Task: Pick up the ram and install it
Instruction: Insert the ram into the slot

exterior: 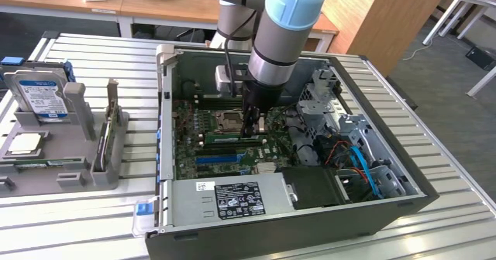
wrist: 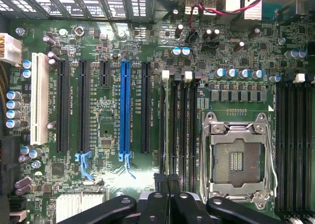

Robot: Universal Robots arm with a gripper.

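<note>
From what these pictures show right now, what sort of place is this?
Probably a robotics lab or test workshop. A robot arm reaches into an open computer case on a slatted metal table, a grey rack beside it holds a hard drive, and wooden desks stand behind.

I note: open black metal computer case (exterior: 271,242) on slatted grey metal table (exterior: 457,173); inside, green motherboard (wrist: 110,47) with long blue plastic slot (wrist: 125,106) and empty silver CPU socket (wrist: 236,160). Grey plastic rack (exterior: 81,104) at the exterior view's left.
</note>
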